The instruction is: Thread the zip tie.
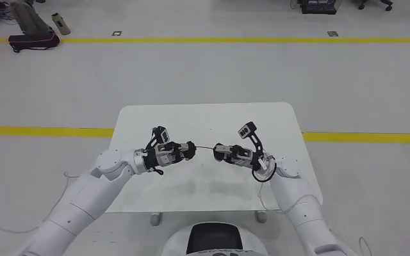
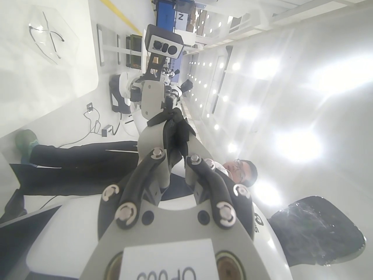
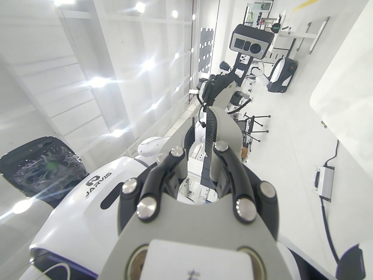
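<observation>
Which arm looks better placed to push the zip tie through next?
Left, probably: the left claw is shut on the zip tie, whose strap points straight at the right claw facing it above the table, so a short forward push should feed it.

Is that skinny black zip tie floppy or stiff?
Probably bendy but springy: the zip tie spans the gap between the left gripper and right gripper with only a slight curve. It looks thin, so likely very light and easy to flick away.
</observation>
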